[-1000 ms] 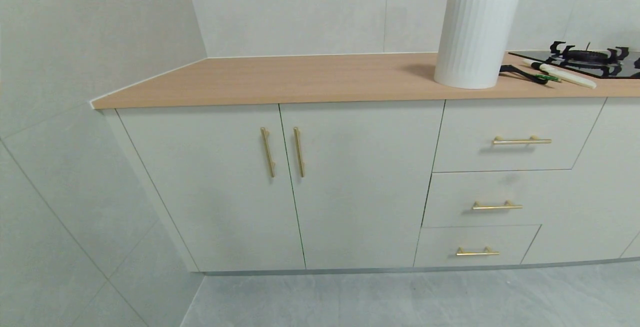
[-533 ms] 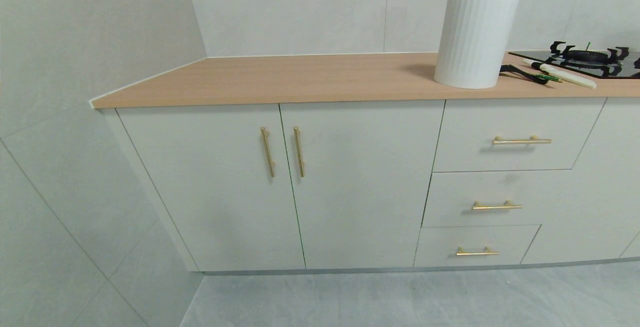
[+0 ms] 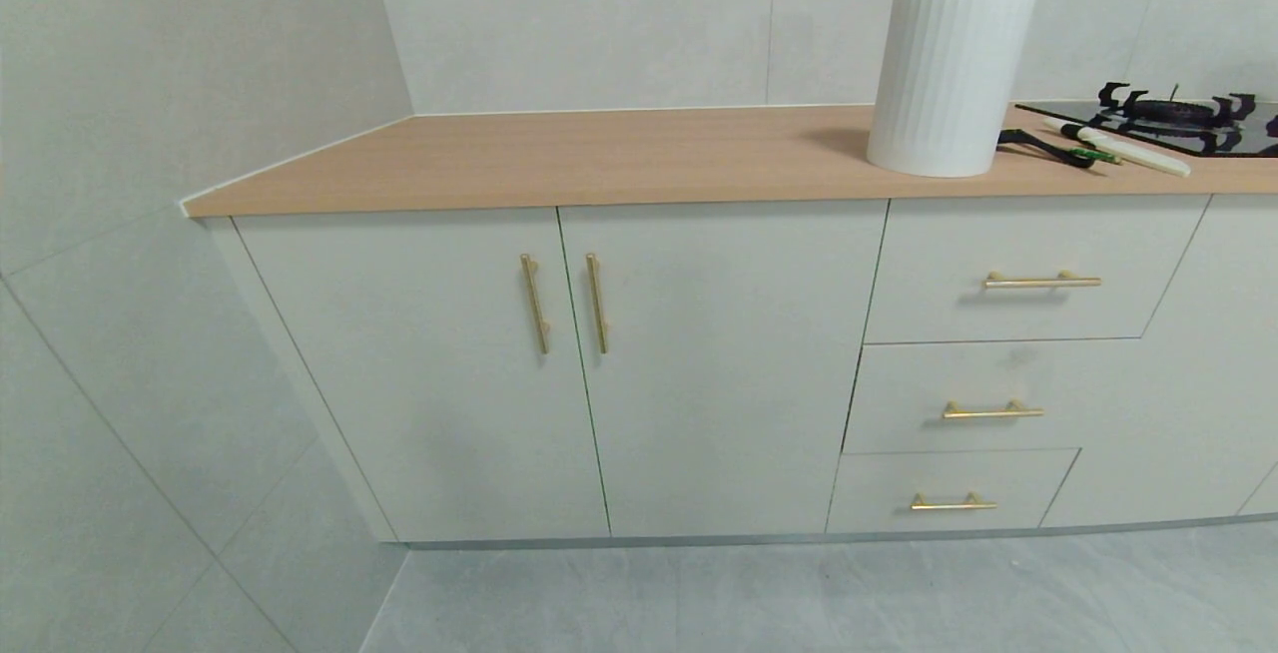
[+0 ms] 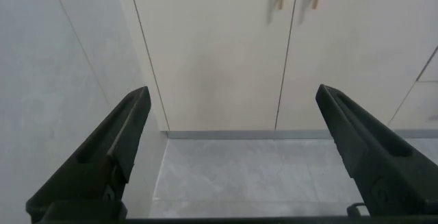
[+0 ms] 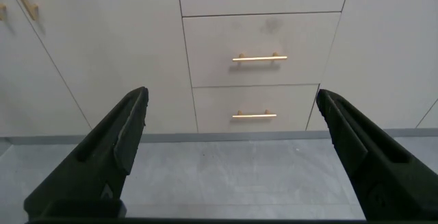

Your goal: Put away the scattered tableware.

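Observation:
On the wooden countertop stands a tall white ribbed container. Just right of it lie a black utensil, a white-handled utensil and a small green one. My left gripper hangs open low over the floor, facing the base of the double cabinet doors. My right gripper is open too, low before the lower drawers. Neither gripper holds anything.
A black gas hob sits at the counter's far right. Two cabinet doors with gold handles are shut, and three drawers beside them are shut. A tiled wall closes the left side. Grey floor lies in front.

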Controlling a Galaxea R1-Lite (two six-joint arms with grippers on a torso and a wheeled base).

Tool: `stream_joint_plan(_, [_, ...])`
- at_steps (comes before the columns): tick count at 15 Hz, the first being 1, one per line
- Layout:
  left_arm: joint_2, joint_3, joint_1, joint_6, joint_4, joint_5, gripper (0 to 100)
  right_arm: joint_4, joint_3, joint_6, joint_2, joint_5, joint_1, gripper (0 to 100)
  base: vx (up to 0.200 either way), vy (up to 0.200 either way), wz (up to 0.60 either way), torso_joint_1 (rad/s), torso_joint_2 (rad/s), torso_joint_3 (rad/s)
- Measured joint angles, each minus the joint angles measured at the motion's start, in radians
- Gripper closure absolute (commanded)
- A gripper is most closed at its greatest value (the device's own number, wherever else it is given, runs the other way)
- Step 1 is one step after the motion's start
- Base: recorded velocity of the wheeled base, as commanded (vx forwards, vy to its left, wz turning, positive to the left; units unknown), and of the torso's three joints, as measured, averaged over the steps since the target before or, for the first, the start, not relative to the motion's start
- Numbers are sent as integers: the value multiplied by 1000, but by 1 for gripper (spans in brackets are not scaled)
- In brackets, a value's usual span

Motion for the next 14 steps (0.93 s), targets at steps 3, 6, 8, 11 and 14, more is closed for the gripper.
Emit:
stream_joint_plan(3, [0,0,0,-29,0,0,0,0,0,-7,0,0,-1,0,0,0,0,0,0,0])
stream_joint_plan(6, [0,0,0,-30,-1,0,0,1,0,-6,0,0,0,0,0,0,0,0,0,0])
stream_joint_plan(8, [0,0,0,-30,-1,1,0,1,0,-7,0,0,0,0,0,0,0,0,0,0])
stream_joint_plan(11, [0,0,0,-30,-1,1,0,2,0,-7,0,1,-1,0,0,0,0,0,0,0])
stream_joint_plan(14, [0,0,0,-33,-1,1,0,1,0,-7,0,1,0,0,0,-67,0,1,1,-1])
